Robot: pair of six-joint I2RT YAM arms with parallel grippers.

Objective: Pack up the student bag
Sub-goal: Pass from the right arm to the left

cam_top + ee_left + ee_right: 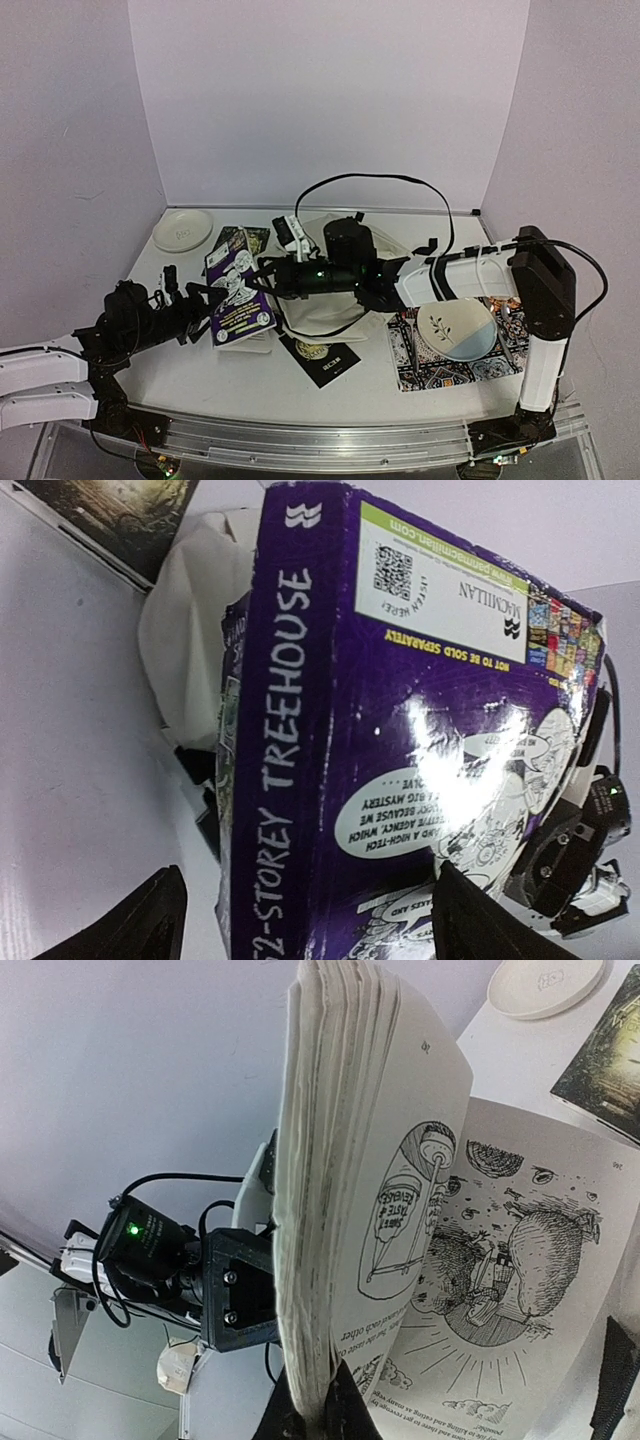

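Aluminium rail [330,440], white table [190,365], cream student bag [318,312], purple book [238,285], lilac walls [330,100]

Purple book [238,288] tilted up, cream bag [302,316] behind, perhaps touching

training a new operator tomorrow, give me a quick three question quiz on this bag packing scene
1. True or false: the right gripper is shut on the pages of the purple paperback book.
2. The round white-and-blue plate lies on: A the multicolour patterned cloth mat; B the cream fabric backpack; C the black booklet.
3. Which gripper stands open?
Key: 1 true; 2 A; 3 the left gripper.
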